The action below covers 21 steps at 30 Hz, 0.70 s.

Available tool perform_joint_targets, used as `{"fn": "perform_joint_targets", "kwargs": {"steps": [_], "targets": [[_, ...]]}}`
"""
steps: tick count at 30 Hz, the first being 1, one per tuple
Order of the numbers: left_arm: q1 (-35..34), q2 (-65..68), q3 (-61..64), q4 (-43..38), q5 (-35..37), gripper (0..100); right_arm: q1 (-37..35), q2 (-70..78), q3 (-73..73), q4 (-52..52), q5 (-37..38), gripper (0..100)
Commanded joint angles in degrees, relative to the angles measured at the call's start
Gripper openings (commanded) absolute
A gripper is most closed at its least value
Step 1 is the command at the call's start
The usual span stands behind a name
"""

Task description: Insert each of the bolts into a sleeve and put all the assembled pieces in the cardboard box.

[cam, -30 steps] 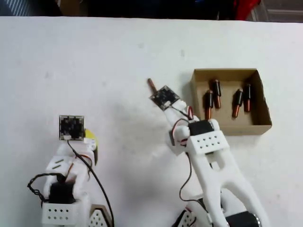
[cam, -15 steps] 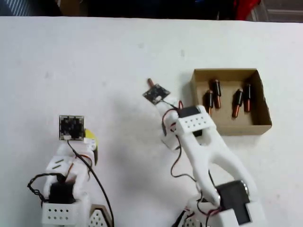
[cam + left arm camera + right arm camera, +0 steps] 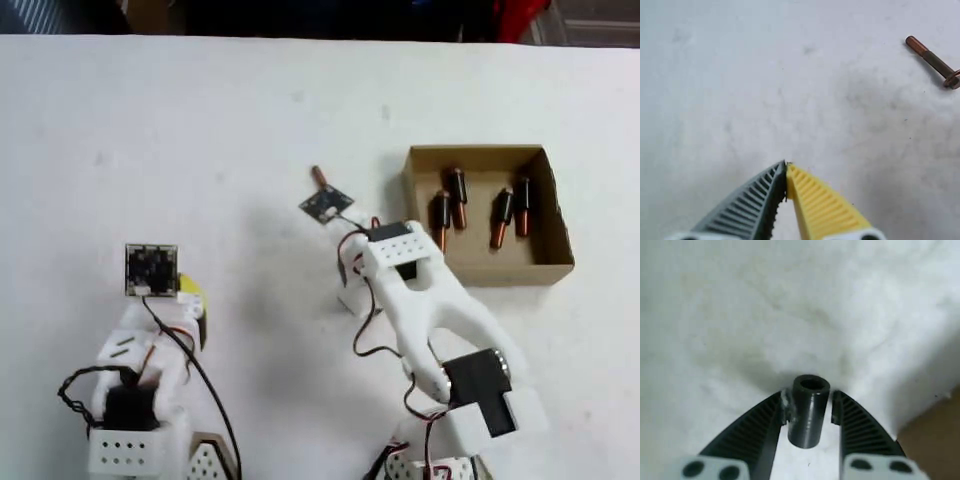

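Note:
A copper bolt (image 3: 320,179) lies on the white table (image 3: 200,130) left of the cardboard box (image 3: 555,262); the left wrist view has the same bolt (image 3: 933,61) far off. Several assembled pieces (image 3: 450,208) lie in the box. My right gripper (image 3: 809,395) is shut on an upright black sleeve (image 3: 808,412), held just above the table. In the high view its wrist camera (image 3: 326,205) sits directly in front of the bolt and hides the fingers. My left gripper (image 3: 786,167) is shut with nothing in it, at the front left, far from the bolt.
A corner of the box (image 3: 937,445) lies close beside my right gripper. The left arm (image 3: 140,390) rests at the table's front left. The table's far edge meets a dark background.
The right wrist has swung left, toward the bolt, while that arm's elbow moved away from the front edge. The left arm has kept still.

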Motion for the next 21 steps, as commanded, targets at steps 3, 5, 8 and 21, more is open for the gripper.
{"fn": "perform_joint_targets", "kwargs": {"steps": [3,5,8,21], "targets": [[-0.40,-0.48,0.00,0.26,-0.70,2,-0.40,1.89,-1.85,-1.10,0.62,12.6],[-0.40,-0.48,0.00,0.26,-0.70,2,-0.40,2.24,-1.85,-1.10,0.62,12.5],[-0.40,-0.48,0.00,0.26,-0.70,2,-0.40,2.33,-1.67,-0.92,0.44,11.6],[-0.40,-0.48,0.00,1.05,-0.70,2,-0.40,-1.10,-2.02,-1.10,0.26,1.6]]}}
